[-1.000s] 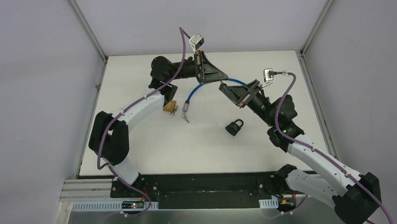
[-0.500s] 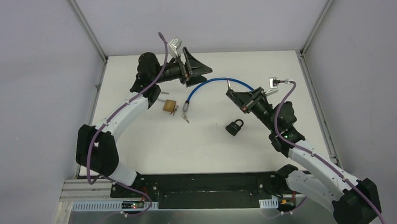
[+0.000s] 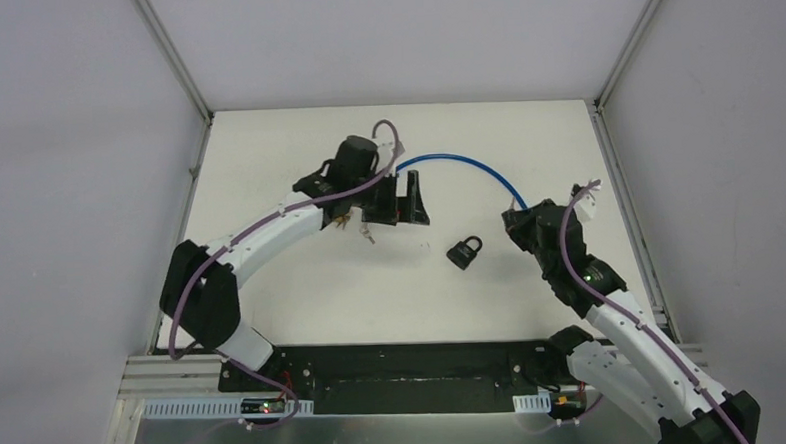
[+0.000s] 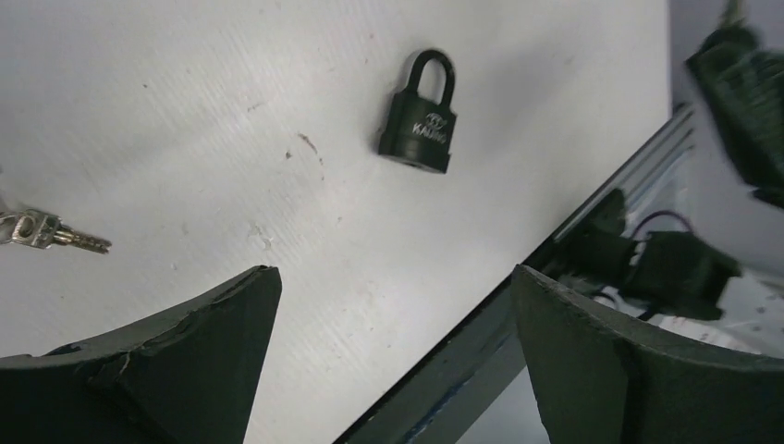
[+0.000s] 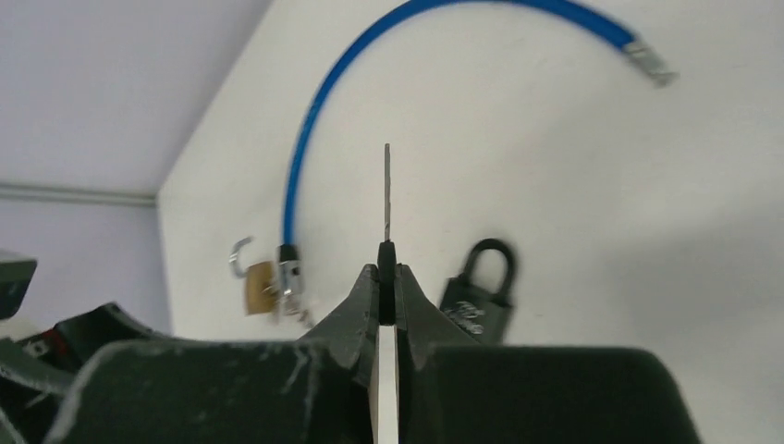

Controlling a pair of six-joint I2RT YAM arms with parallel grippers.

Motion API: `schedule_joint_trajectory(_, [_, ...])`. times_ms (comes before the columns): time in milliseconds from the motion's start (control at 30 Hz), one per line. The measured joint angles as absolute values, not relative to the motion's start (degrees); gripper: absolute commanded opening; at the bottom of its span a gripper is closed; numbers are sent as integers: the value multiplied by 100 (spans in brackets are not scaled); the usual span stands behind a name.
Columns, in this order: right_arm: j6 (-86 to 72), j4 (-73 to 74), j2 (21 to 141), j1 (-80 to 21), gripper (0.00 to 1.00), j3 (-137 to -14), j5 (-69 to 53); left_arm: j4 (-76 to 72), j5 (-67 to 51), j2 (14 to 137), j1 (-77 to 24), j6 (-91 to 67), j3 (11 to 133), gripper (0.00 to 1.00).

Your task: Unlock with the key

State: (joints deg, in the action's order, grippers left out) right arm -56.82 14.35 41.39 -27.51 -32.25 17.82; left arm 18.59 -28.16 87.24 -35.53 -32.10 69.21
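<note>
1. The right gripper (image 5: 387, 273) has its fingers pressed together on a key (image 5: 386, 194). The right wrist view shows the key edge-on as a thin blade sticking straight out past the fingertips.
2. The black padlock (image 3: 463, 251) lies flat on the tabletop (image 3: 372, 293), a little right of the middle and somewhat nearer the near edge than the far one. Its shackle is closed.
3. From above, the black padlock sits near the right gripper, towards the table's middle and apart from it. In the right wrist view it shows just to the right of the fingertips. The key blade points past it and is not in it.
4. The left gripper (image 4: 390, 277) hangs over the middle of the tabletop with its fingers spread wide and nothing between them.
5. In the left wrist view the black padlock lies ahead of that gap, apart from both fingers. From above it sits to the right of the left gripper and closer to the near edge.
6. A loose key (image 4: 55, 233) lies on the table beside the left gripper, towards the left edge.
7. A brass padlock (image 5: 259, 282) with its shackle swung open lies by one end of a blue cable (image 3: 456, 162).
8. The blue cable arcs across the far half of the tabletop towards the right edge.
</note>
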Motion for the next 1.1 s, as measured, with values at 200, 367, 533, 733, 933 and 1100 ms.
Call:
schedule_joint_trajectory(200, [-5516,3098,4139,-2644,0,-3706,3006,2309,-2174,9870,-4353,-2554,7513,93])
schedule_joint_trajectory(367, [-5520,3896,4099,-2536,0,-3741,3367,2414,-1581,10744,-5002,-1942,8215,97])
schedule_joint_trajectory(533, [-5561,4442,3861,-2453,0,-3739,3398,2440,-1251,11323,-5450,-1688,8757,99])
schedule_joint_trajectory(733, [-5714,4742,3330,-2410,0,-3623,3382,2453,-657,11799,-5675,-1693,9080,99])
schedule_joint_trajectory(933, [-5876,4956,3186,-2370,0,-3498,3332,2563,-196,12162,-5743,-1717,9275,95])
schedule_joint_trajectory(1100, [-5975,5089,3164,-2357,0,-3446,3247,2622,-148,12431,-5780,-1623,9568,86])
